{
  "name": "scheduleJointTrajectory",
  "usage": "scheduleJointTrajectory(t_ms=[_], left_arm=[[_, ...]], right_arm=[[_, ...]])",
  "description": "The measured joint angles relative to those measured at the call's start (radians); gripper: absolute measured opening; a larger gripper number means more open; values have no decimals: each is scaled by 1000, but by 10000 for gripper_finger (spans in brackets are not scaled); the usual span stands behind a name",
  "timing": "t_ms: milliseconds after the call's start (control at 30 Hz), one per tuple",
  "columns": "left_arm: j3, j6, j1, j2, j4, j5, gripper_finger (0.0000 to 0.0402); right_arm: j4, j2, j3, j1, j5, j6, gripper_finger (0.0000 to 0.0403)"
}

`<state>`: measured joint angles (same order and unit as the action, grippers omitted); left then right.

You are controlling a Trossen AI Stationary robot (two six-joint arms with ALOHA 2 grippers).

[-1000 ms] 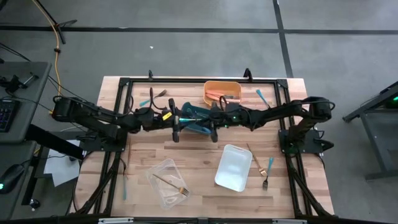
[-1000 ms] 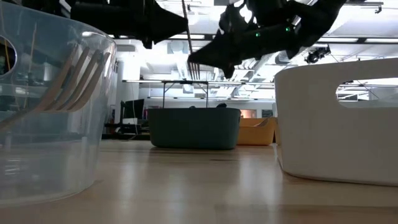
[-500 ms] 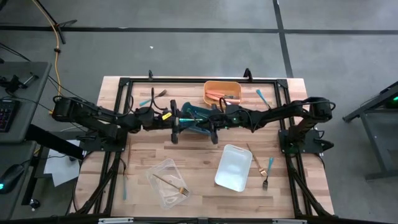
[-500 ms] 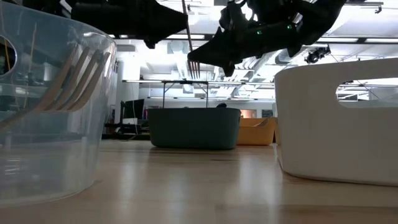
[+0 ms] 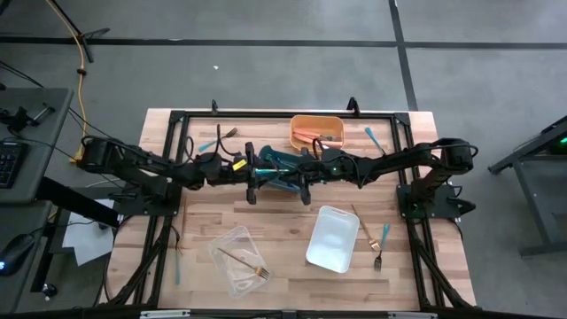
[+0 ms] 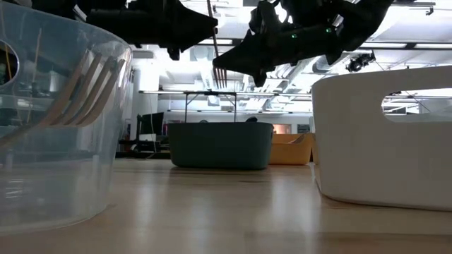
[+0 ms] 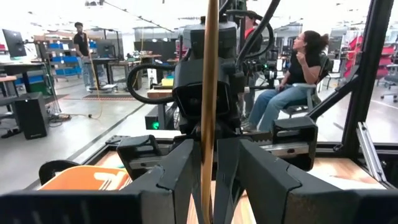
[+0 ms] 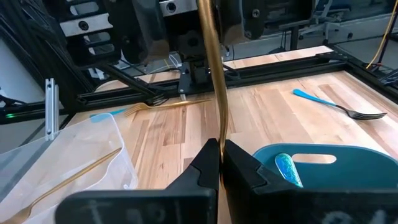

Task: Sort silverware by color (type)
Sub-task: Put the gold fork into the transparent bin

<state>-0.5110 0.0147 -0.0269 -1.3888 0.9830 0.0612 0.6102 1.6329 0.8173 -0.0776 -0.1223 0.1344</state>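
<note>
A pale wooden table [image 5: 283, 213] with a black frame stands on a grey floor. It carries four bins: an orange bin [image 5: 295, 124] at the far edge, a teal bin [image 6: 220, 144] in the middle, a white bin [image 5: 330, 237] near and to the right, and a clear bin [image 5: 226, 244] near and to the left.

Both arms reach inward and meet above the teal bin. The right gripper [image 8: 221, 158] pinches the thin handle of a gold fork [image 8: 214, 74] between fingers pressed tight on it. The fork hangs upright in the air, tines down, a slim shiny piece with a long straight shaft. The left gripper [image 7: 208, 180] faces it with one finger on either side of the same handle; I cannot tell whether they touch it.

A second gold fork [image 5: 244, 260] lies slantwise in the clear bin. Two more pieces lie on the wood just right of the white bin, a gold one [image 5: 361, 223] and a small fork [image 5: 379, 250]. One teal-handled fork [image 8: 336, 106] lies at the far left, and one teal-handled piece [image 8: 286, 169] rests inside the teal bin.
</note>
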Motion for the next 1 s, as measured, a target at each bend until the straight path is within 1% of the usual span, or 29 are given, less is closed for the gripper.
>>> scheduleJointTrajectory(t_ms=[100,167,233,367,400,533,700,867,933,1000], left_arm=[[-4,5,0,-17,9,1,106],[-16,12,0,-25,8,1,93],[-26,13,0,-25,7,1,73],[-30,18,-1,-24,-21,3,18],[-30,23,-4,-24,-21,3,13],[-31,32,-11,-19,-45,3,15],[-31,42,-27,39,-163,9,11],[-31,71,-38,122,-313,80,11],[-28,76,-39,155,-379,108,11],[-29,76,-39,183,-413,114,11]], right_arm=[[-1,0,0,0,-2,4,1],[-3,0,0,0,-2,4,1],[-6,0,0,0,-2,4,1],[-12,0,0,0,-2,4,1],[-12,0,0,0,-2,3,1],[-18,0,-1,0,-1,4,8],[-15,0,-1,-5,7,22,41],[-27,-10,-1,-21,28,23,81],[-56,-32,-1,-26,28,21,96],[-96,-63,-1,-29,29,4,108]])
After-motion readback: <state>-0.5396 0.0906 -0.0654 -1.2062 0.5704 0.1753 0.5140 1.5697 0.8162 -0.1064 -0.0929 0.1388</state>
